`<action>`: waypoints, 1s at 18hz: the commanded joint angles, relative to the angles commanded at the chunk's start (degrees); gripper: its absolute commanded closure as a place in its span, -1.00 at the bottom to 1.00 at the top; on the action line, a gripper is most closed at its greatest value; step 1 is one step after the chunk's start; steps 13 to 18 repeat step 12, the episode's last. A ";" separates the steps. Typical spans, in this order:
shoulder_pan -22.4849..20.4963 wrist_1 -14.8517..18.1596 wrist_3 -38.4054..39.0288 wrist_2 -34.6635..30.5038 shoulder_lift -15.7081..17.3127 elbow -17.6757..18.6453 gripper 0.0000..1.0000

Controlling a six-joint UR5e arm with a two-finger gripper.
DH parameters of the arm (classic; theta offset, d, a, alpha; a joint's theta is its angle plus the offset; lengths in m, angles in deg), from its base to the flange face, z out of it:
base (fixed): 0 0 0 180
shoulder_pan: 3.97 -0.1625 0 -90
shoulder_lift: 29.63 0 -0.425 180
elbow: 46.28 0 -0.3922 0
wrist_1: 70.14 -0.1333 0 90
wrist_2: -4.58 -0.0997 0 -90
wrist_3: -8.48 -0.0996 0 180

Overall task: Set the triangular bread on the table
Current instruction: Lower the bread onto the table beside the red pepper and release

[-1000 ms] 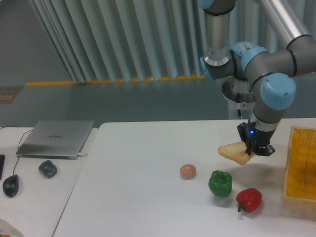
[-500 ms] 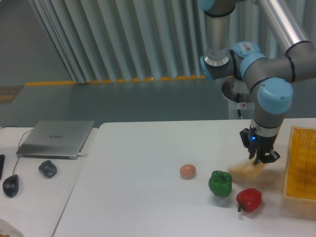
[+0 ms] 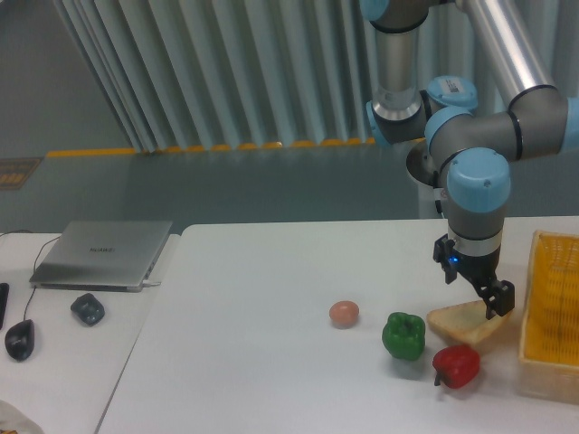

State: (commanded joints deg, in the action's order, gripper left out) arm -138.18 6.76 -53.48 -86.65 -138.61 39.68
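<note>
- Now the triangular bread [image 3: 466, 323] lay flat on the table [image 3: 262, 362], near the right side, between the green pepper [image 3: 403, 335] and the yellow basket [image 3: 552, 312].
- The gripper [image 3: 481, 289] was over the bread, at its upper right part, and its dark fingers [image 3: 499, 299] looked spread apart, not pinching the slice; whether a fingertip touched the crust I could not tell.
- The red pepper [image 3: 456, 365] stood just in front of the bread, almost touching its front edge, and the green pepper was just beside its left tip.
- A small pinkish-orange ball [image 3: 344, 313] sat to the left of the green pepper, a little apart from it.
- On the adjoining pale surface at the left there were a closed grey laptop [image 3: 104, 253], a small dark object [image 3: 88, 308] and a black mouse [image 3: 19, 339], all well apart from the bread.
</note>
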 joint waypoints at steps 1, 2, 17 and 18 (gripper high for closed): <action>0.00 -0.09 -0.09 0.00 0.09 -0.18 -1.00; -0.09 -0.17 -0.44 0.00 0.18 -0.35 -1.00; 0.17 -1.93 -3.78 0.44 0.26 -0.09 -1.00; 0.17 -1.93 -3.78 0.44 0.26 -0.09 -1.00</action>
